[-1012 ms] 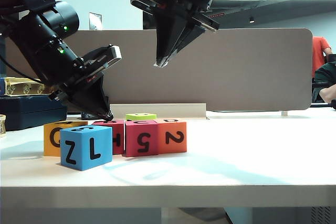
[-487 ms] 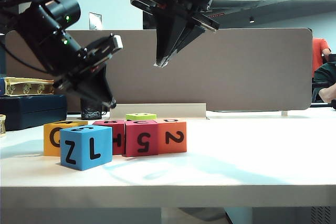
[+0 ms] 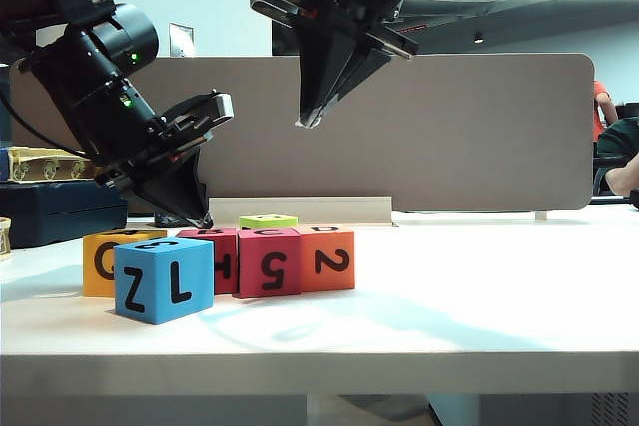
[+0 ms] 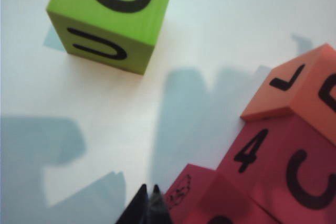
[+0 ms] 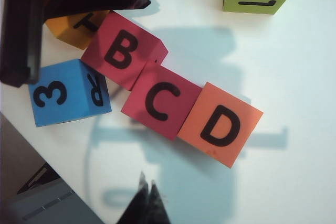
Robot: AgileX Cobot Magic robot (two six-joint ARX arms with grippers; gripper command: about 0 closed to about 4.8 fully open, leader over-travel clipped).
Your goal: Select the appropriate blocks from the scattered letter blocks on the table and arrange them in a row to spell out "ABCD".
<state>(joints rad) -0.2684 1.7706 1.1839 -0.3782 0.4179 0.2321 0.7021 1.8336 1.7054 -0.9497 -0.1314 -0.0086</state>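
Four blocks stand in a row on the table (image 3: 449,316): yellow-orange (image 3: 98,264), red (image 3: 222,258), pink-red (image 3: 268,262), orange (image 3: 325,258). Seen from the right wrist, their tops read B (image 5: 123,51), C (image 5: 160,100), D (image 5: 220,129), and the left arm hides most of the yellow-orange block (image 5: 76,27). My left gripper (image 3: 206,221) is shut and empty, its tips (image 4: 148,190) just behind the red block (image 4: 205,198). Also shut and empty, my right gripper (image 3: 308,123) hangs high above the row (image 5: 147,182).
A blue cube (image 3: 164,278) stands in front of the row's left end, and a lime-green cube (image 3: 268,220) lies behind it. A dark case (image 3: 60,209) sits at the far left. A beige partition (image 3: 449,127) closes the back.
My left gripper lifted up from the red block, then came back down to its rear edge. The right arm and the blocks have stayed put.
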